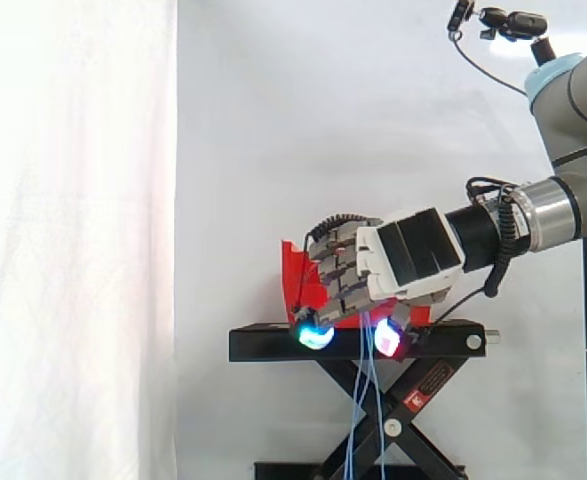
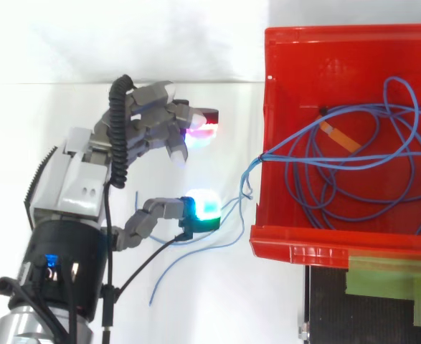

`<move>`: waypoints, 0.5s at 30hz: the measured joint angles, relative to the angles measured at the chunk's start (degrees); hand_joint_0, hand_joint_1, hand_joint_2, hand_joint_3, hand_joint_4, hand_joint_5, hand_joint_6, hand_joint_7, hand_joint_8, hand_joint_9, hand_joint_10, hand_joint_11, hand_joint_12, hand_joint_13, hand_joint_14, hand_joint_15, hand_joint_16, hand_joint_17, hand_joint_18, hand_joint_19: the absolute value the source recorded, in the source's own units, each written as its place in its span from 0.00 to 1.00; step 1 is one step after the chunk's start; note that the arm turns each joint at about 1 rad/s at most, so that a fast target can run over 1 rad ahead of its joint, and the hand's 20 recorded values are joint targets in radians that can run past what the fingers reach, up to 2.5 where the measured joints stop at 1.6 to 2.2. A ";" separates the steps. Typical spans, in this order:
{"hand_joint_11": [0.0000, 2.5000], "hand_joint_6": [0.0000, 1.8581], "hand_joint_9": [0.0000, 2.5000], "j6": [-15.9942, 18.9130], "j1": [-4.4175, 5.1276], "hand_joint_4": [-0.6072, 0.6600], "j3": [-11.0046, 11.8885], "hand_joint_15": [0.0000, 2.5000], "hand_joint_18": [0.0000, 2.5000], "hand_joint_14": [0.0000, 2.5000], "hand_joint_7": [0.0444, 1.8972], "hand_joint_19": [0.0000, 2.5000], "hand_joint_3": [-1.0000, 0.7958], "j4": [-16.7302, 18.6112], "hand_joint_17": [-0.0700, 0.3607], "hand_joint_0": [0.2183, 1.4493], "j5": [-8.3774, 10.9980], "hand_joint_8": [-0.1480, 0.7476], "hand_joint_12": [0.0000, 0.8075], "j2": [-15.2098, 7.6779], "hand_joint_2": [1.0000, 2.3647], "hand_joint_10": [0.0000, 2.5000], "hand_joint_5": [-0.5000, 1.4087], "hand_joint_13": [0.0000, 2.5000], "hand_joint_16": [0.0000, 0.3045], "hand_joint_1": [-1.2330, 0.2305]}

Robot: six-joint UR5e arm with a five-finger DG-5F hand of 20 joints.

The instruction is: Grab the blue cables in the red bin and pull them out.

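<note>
The red bin point(image 2: 296, 245) stands at the right in the top view, with a loose coil of blue cables point(image 2: 353, 163) inside. A bundle of strands crosses the bin's left wall and runs out to my hand point(image 2: 81, 186), which is just left of the bin. The fingers are curled, and the strands pass under the cyan-glowing fingertip point(image 2: 204, 208). In the side view the hand point(image 1: 413, 255) is in front of the red bin point(image 1: 293, 268), and the blue cables point(image 1: 365, 400) hang from the bin's edge past the stand.
The bin sits on a black scissor stand point(image 1: 273, 343) before a pale wall. An orange tag point(image 2: 337, 136) lies among the cables in the bin. Green tape point(image 2: 389, 276) lies along the stand's top by the bin's near wall.
</note>
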 measured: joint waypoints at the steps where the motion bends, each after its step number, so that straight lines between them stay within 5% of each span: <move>1: 0.65 0.00 0.36 0.00 -0.11 0.59 0.00 0.34 0.21 0.01 0.30 0.20 0.00 -0.37 0.45 0.45 0.00 0.44 0.48 0.00 0.00 0.07 0.56 0.34 0.18 0.15; 15: 0.66 0.00 0.36 0.39 -0.66 0.59 -2.38 0.33 0.21 0.01 0.30 0.21 0.00 -0.19 0.45 0.45 -1.47 0.43 0.48 -0.01 0.00 0.06 0.55 0.34 0.18 0.16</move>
